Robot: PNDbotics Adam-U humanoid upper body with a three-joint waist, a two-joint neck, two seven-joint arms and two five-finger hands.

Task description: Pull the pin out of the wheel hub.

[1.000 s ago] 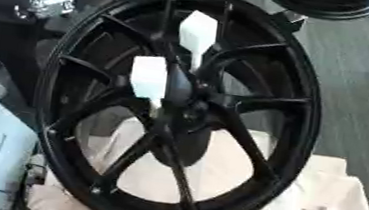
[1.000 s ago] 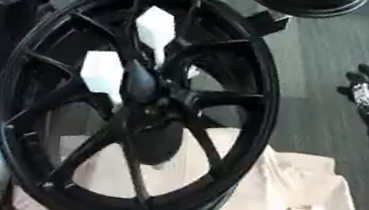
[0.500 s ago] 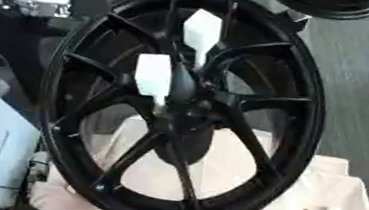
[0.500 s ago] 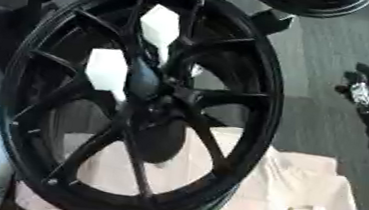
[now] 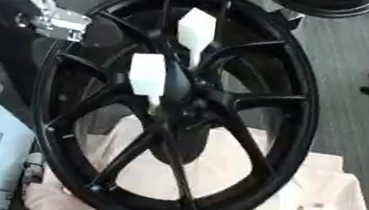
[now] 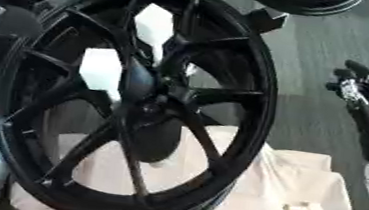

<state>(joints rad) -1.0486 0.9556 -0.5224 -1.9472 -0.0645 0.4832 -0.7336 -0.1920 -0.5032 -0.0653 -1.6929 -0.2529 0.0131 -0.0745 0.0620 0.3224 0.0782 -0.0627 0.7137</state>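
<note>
Near edge: cream cloth sheet [image 5: 335, 196] under the wheel, with a small pale peg-like piece [image 6: 302, 208] lying loose on it, right of the rim. Can't confirm it's the pin.

Big glossy black multi-spoke alloy wheel [image 5: 297, 116] lies roughly flat on the cloth. Two white wedge-shaped blocks sit in the spokes: lower one [image 5: 147, 76] just left of the hub [image 5: 189, 108], upper one [image 5: 197, 27] above it. No pin visible in the hub itself; bore too dark to tell.

Change over the last second: left hand [image 5: 61, 24], black with silver joints, has come in from the upper left and is now above the wheel's upper-left rim; earlier it sat further out. Reads as reach/brace phase; pull not started.

Left hand state: can't tell, no object seen in it. Right hand [image 6: 353, 87] hangs at the right edge, well apart from the wheel, holding nothing; open or closed not clear either.

Far: more black wheels [image 5: 324, 1] along the top edge.
</note>
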